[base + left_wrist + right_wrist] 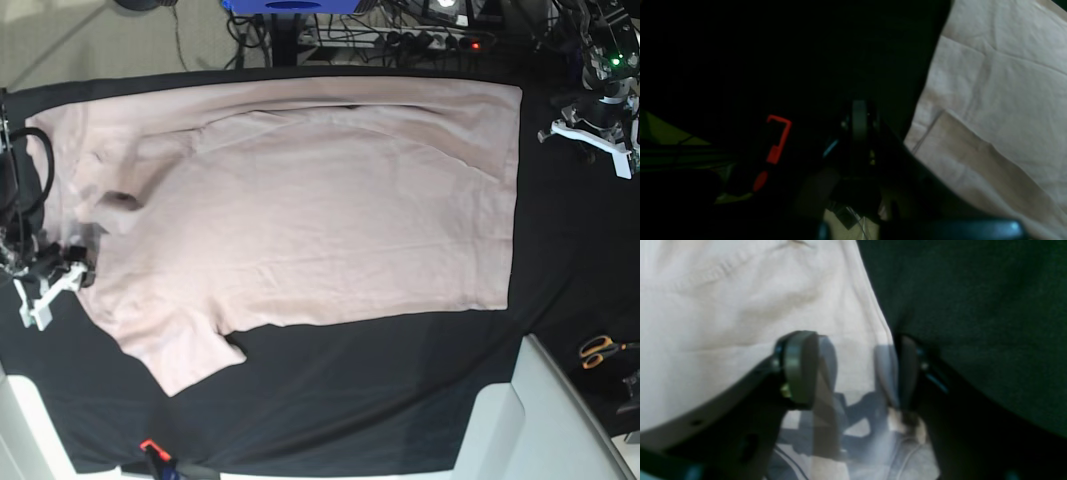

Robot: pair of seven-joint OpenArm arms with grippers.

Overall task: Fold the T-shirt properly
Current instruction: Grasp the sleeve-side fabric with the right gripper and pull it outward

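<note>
The pale pink cotton T-shirt (320,210) lies partly folded on the black-covered bench (400,400); orange-handled scissors (600,350) lie well apart. The right pincer (853,373) straddles its edge, released; the left pincer (858,126) is clenched, empty.

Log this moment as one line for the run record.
T-shirt: partly folded, far side turned in | right gripper: open, straddling shirt edge | left gripper: shut, off the shirt | fold: under way

Most of the left wrist view is too dark to read: the left gripper (858,128) is only a dim shape beside the T-shirt (1000,100), whose cloth runs off that picture's right edge. In the right wrist view, the right gripper (853,370) is blurred over the T-shirt's hem.
</note>
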